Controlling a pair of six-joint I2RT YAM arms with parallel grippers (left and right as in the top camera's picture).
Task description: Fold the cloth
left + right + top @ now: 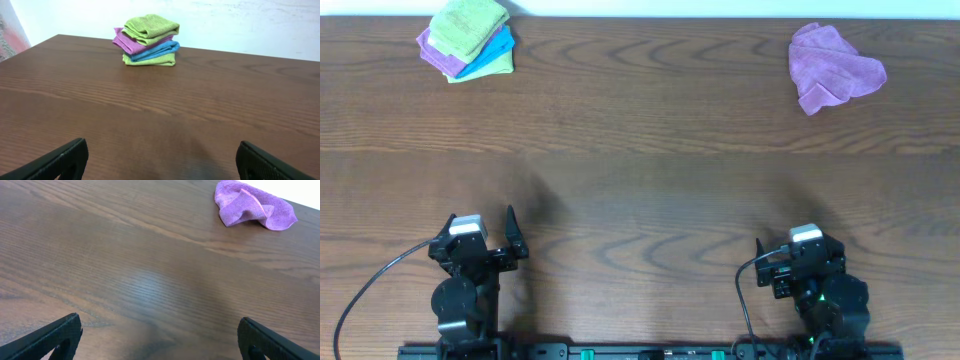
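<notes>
A lime-green cloth [468, 24] lies folded on top of a stack of folded cloths at the table's far left corner; it also shows in the left wrist view [151, 27]. No white tag shows on it. Below it lie a purple cloth [129, 44], a blue cloth [159, 50] and a second green cloth [150, 61]. My left gripper [480, 216] [160, 156] is open and empty near the front edge, far from the stack. My right gripper [805, 250] [159, 336] is open and empty at the front right.
A crumpled purple cloth [832, 68] lies at the far right of the wooden table [650, 190]; it also shows in the right wrist view [252, 206]. A white wall runs behind the table's far edge.
</notes>
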